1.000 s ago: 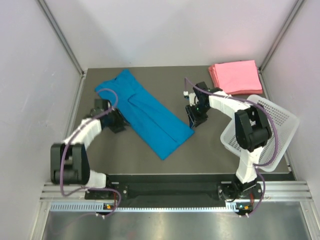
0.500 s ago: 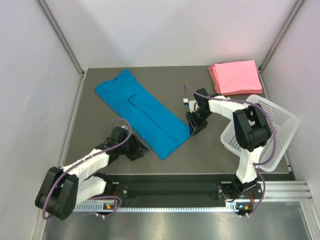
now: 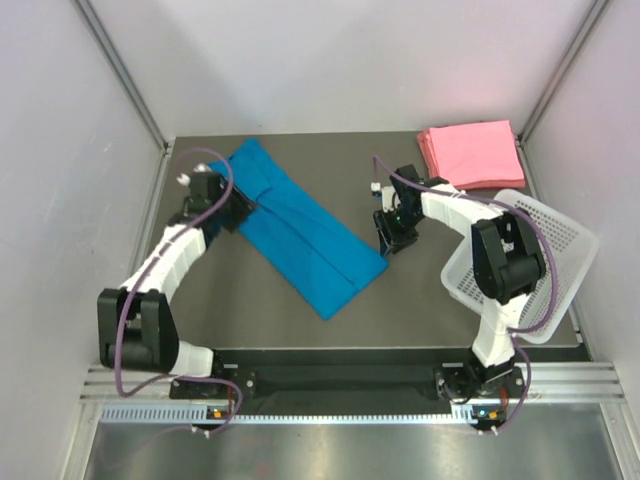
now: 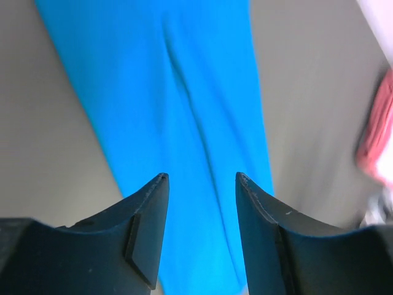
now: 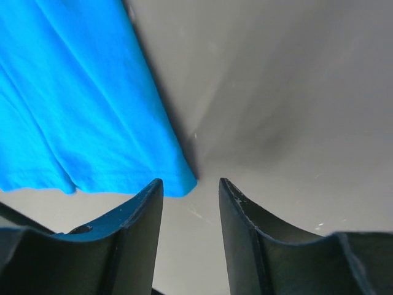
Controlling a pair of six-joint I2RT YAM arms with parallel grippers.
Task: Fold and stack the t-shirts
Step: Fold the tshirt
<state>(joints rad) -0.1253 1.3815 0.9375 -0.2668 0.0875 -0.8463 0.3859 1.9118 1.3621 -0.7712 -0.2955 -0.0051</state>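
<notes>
Blue t-shirt [image 4: 184,123] lies as long band from 11 o'clock to 6 o'clock, lengthwise crease down middle. Left jaws apart at 6 o'clock, blue cloth visible between tips. Grey surface [image 4: 307,92] either side. Blurred pink cloth [image 4: 376,135] at 3 o'clock edge.

Partly folded t-shirt [image 3: 300,235] lying left-centre on table [image 3: 420,300], folded t-shirts [image 3: 470,153] stacked far right, basket [image 3: 565,250] just before them

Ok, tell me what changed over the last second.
The left gripper swung from the left edge of the blue t-shirt toward its near end, then out to its far-left corner, open and holding nothing. The right gripper, pink stack and basket stayed put.
</notes>
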